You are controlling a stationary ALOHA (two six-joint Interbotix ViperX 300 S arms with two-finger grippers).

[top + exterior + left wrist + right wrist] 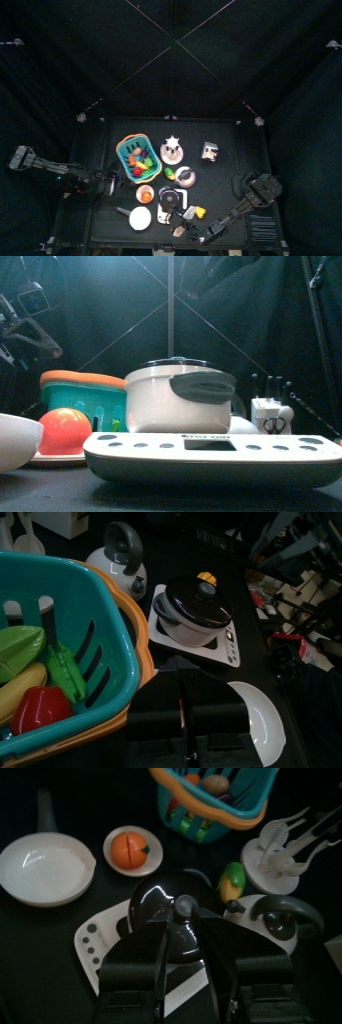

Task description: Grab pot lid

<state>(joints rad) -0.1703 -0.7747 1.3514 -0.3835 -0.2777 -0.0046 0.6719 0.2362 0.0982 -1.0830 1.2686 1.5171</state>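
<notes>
While the pot lid (167, 918) lies flat on its white pot upon the white cooktop (114, 943), its knob points straight up. Right gripper (187, 940) hovers above, jaws open astride the knob. Left gripper's (187, 717) jaws are nearly closed.

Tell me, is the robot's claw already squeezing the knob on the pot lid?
No, the right gripper hangs open above the pot lid, its jaws on either side of the knob, not yet closed on it.

Overhead, table-level front, two wrist views
</notes>
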